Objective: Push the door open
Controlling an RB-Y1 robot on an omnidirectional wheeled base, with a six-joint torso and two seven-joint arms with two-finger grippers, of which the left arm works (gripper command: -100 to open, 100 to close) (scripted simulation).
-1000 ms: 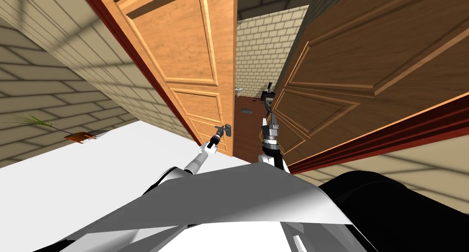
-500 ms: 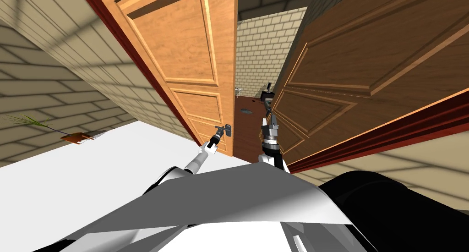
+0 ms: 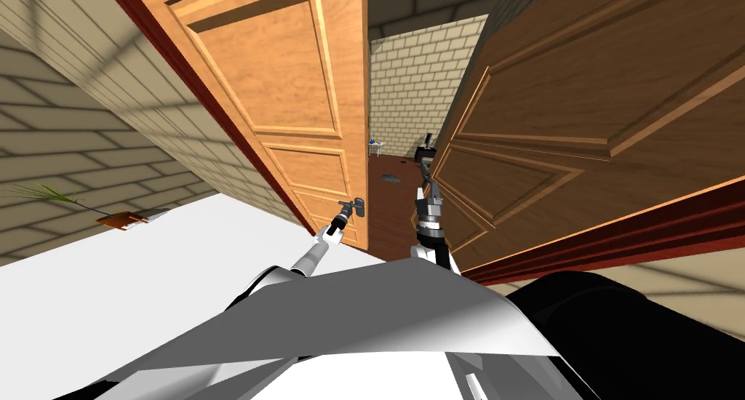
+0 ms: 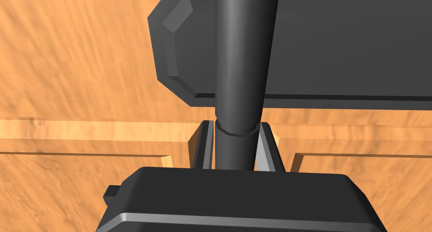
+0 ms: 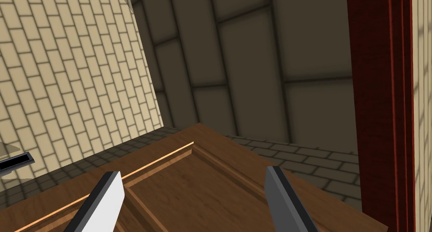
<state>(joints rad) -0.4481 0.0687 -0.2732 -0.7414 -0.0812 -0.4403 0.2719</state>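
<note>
Head view: a double doorway is faced at twelve o'clock, with a light orange door leaf (image 3: 305,90) swung partly inward at eleven o'clock and a darker brown leaf (image 3: 567,105) ajar at one o'clock; a pale brick wall (image 3: 411,83) is seen through the gap between them. The left gripper (image 3: 349,211) is set on the dark handle (image 3: 358,205) at the orange leaf's free edge; in the left wrist view its fingers (image 4: 206,145) are pressed against the handle's round shaft, pinching it just short of the dark plate (image 4: 337,44) mounted on the wood. The right gripper (image 3: 425,172) is held up beside the brown leaf's edge, and in the right wrist view its fingers (image 5: 107,195) are spread, with nothing between them and the leaf's panelled face just ahead.

The step in hand is judged to be the push itself: the orange leaf is already part open, yet the passage looks narrow for the robot. A steady shove toward twelve o'clock is called for next, carried through the pinched handle so that the leaf is swung on toward ten o'clock, with the grip firm enough that the shaft is not lost as the arc turns. The brown leaf may need to be nudged toward two o'clock by the spread hand.
</note>
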